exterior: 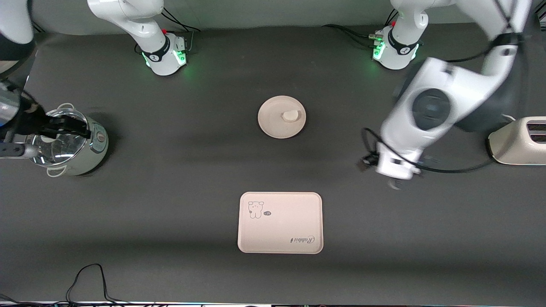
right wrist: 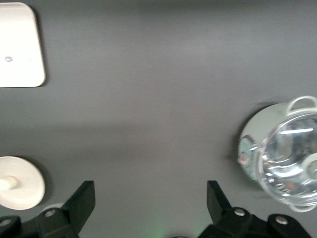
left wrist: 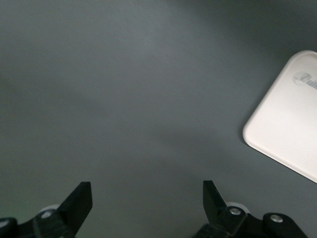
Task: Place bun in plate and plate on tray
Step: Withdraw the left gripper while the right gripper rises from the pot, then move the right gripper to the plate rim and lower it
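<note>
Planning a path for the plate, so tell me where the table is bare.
Bare cloth lies between plate and tray, and between plate and pot. Toward the toaster it is crowded: the open left hand hangs there.

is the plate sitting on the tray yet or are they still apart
Apart. The front view shows the plate, with the bun on it, separated from the tray by a wide strip of bare dark table; the tray lies nearer the camera.
</note>
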